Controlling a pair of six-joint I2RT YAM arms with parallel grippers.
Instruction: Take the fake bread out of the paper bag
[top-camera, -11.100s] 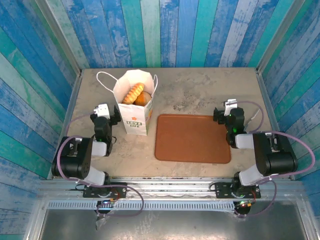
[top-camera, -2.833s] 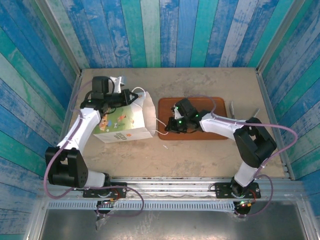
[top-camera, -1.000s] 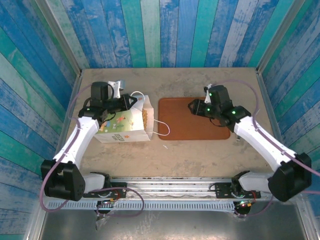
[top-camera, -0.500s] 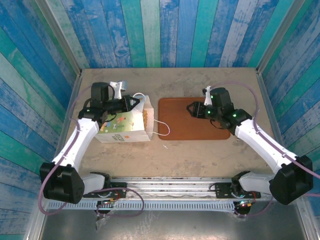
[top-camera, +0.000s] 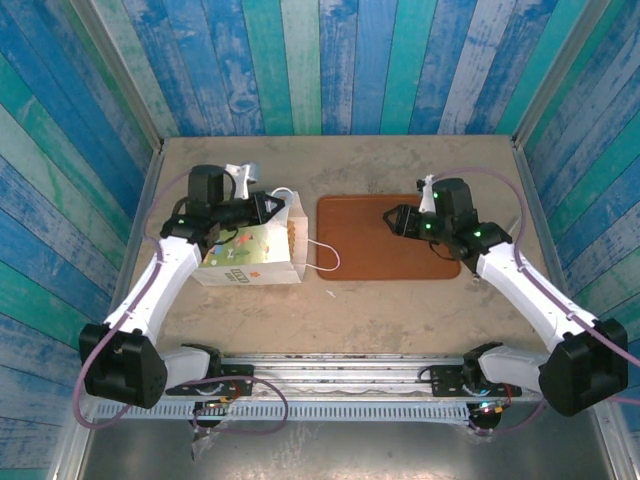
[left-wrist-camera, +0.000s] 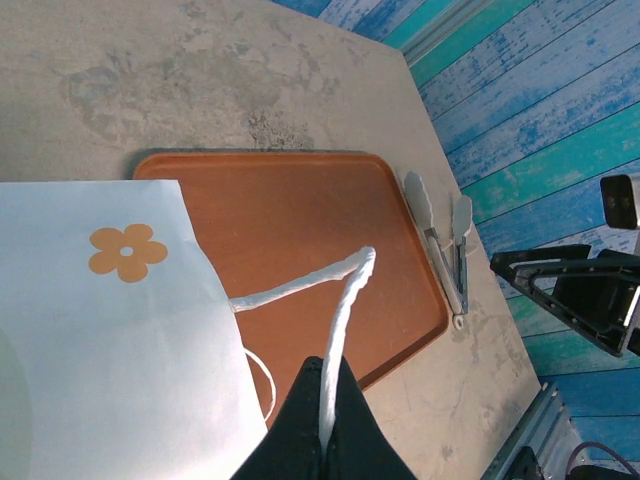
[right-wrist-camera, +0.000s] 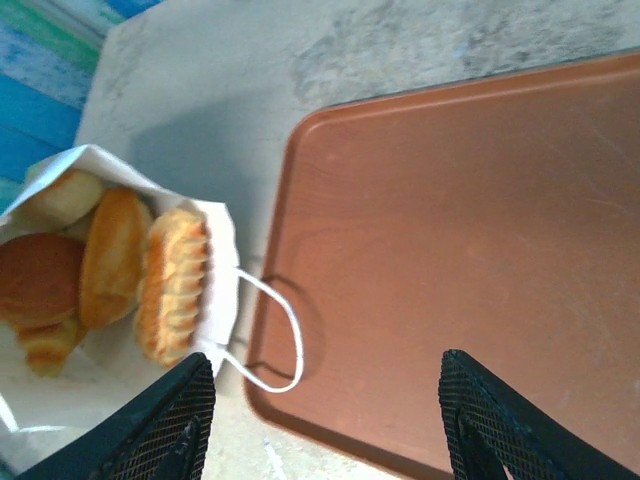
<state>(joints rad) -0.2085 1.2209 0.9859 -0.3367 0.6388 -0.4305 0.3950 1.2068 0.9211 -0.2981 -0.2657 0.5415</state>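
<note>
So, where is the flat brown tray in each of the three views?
Top external: the flat brown tray at the centre, just right of the white paper bag.
Left wrist: middle of the picture, bag at lower left.
Right wrist: right side, bag at left.
Shared landmark: the bag.

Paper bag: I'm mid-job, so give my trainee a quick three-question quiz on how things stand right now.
1. True or false: all the fake bread in view sits inside the paper bag.
2. What does the shut left gripper pinch? A the bag's wall; B the bag's cord handle; C the tongs.
3. Fill in: the open right gripper hangs over the brown ____.
Key: 1 true; 2 B; 3 tray.
</note>
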